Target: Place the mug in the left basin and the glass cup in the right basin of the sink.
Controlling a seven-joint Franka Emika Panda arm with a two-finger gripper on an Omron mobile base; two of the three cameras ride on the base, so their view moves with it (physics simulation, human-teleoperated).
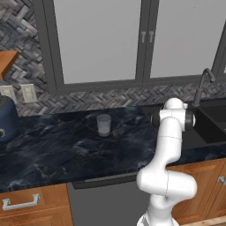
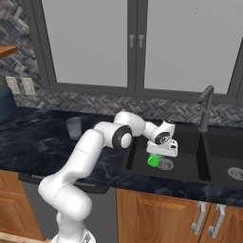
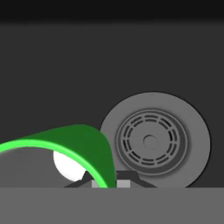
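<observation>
The mug (image 2: 153,160) is held pinched in the closed gripper (image 2: 156,156), low in the left basin (image 2: 185,163), just left of the drain (image 3: 151,140).

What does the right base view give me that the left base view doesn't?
Right base view: the gripper down in the left basin, fingers shut on the green mug just above the round drain; also the right basin with its own drain.
Left base view: a dark blue appliance at the counter's far left.
Both: the glass cup standing upright on the black counter, the faucet, the arm.
</observation>
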